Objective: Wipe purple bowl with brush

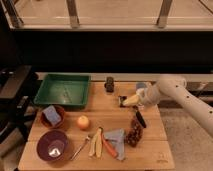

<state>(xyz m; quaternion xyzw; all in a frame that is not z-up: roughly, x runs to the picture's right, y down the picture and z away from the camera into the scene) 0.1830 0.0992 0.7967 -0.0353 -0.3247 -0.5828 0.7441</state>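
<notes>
Wooden table (pixel 107 107) | step, we judge: reaching for brush (pixel 140 119), centre right | gripper (pixel 126 100) spread, empty, just up-left of it | purple bowl (pixel 43 142) lower left | next: descend, clasp handle

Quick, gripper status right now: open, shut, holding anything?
Gripper: open, holding nothing, over the right side of the wooden table; the brush lies nearby, not gripped.

Text: none legible | table (pixel 107 107) near-right corner: tiny mark (pixel 161 159), unreadable | gripper (pixel 124 101): above table's right rear, jaws apart
</notes>
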